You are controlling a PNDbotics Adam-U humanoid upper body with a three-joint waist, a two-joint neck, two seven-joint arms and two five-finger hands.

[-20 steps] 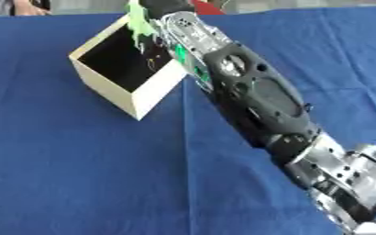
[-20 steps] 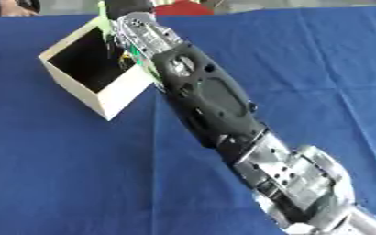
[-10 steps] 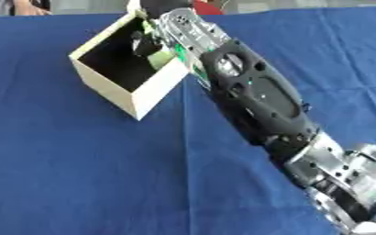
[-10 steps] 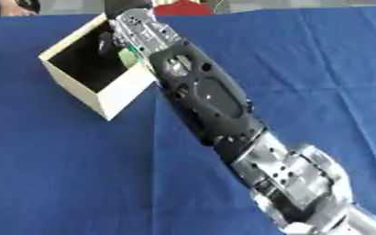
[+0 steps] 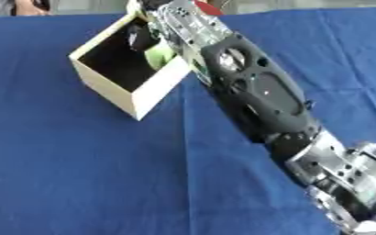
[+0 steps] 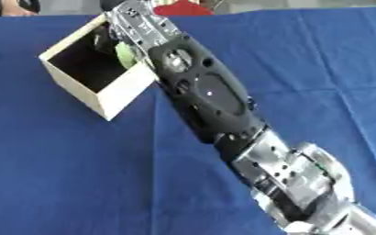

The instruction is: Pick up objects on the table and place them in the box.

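Blue-clothed counter (image 5: 79, 174) underneath, bare across the near half. Right arm (image 5: 255, 92) stretched diagonally from the lower right corner up to the open cardboard box (image 5: 115, 98), forearm crossing just over the box's right-hand wall. Right hand (image 5: 147, 34) dipped inside the box at its far right corner, only dark fingers showing beside a pale green object (image 5: 161, 56); cannot tell whether curled round it or spread. Green object low within the box against the right wall, inside and not on the rim. To finish the placement well, probably: let go only once the object rests on the box floor, then lift straight up before swinging back, since the wrist sits close to the wall and a sideways pull could drag or tip the light box. Beyond the counter's far edge, a red shape (image 6: 179, 8) just behind the hand, clear of the box. No left hand in sight. Nothing else to collect visible on the cloth, though the arm hides a long strip of it.
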